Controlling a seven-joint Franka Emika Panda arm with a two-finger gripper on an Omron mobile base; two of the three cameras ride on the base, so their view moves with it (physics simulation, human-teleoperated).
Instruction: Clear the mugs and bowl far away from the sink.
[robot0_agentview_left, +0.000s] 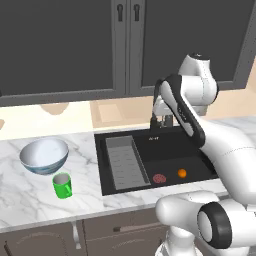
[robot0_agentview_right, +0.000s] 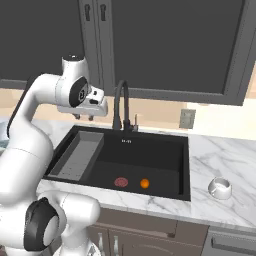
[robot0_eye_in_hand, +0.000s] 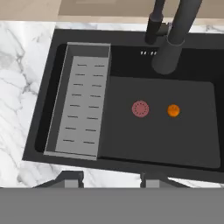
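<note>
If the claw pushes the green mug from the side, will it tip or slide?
The green mug stands upright on smooth marble counter, so a low push probably slides it. It looks taller than wide, so a high push might tip it. Its handle, if caught, could turn it.

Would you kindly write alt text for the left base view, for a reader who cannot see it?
A white robot arm reaches over a black recessed sink holding a ribbed grey tray insert, a small orange ball and a reddish drain. Left of it, on the white marble counter, a wide pale blue-grey bowl stands just behind a bright green mug.
</note>
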